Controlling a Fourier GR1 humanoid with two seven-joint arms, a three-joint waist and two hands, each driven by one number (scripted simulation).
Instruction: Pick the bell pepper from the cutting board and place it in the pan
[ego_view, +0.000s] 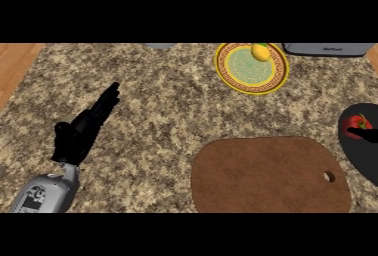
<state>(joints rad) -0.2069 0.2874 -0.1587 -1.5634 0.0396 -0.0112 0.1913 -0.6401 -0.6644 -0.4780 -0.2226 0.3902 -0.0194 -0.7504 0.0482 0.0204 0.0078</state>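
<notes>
1. Currently the left hand (83, 131) is left of the cutting board (266, 175) and well apart from it. Its fingers are straight and open and it holds nothing, resting over the worktop (162, 110). Judgement: it has no part in this step, so leave it parked.
2. Nothing lies on the board's brown top. Its handle hole is near the right edge.
3. The bell pepper (357, 121) is red and off the board. It lies inside the dark pan (365, 160), just right of the board, and the pan is cut off by the view's edge. Judgement: placement is all but done.
4. A black shape crossing the pepper's lower side is probably the right hand (363, 133). It is black against the dark pan, so I cannot tell whether it grips the pepper or is open.
5. Step in hand, as judged, is release and withdraw.
   - Let go only once the pepper sits on the pan floor.
   - Lift straight up until clear of the rim.
   - Then pull back on the side away from the board.
   - Risks are dragging the pepper along or nudging the pan.
6. Beyond the board's far edge and well apart from it, a yellow plate (235, 80) carries a lemon (260, 51). A grey appliance (325, 48) sits to the right of the plate. Both are outside any sensible retreat path.
</notes>
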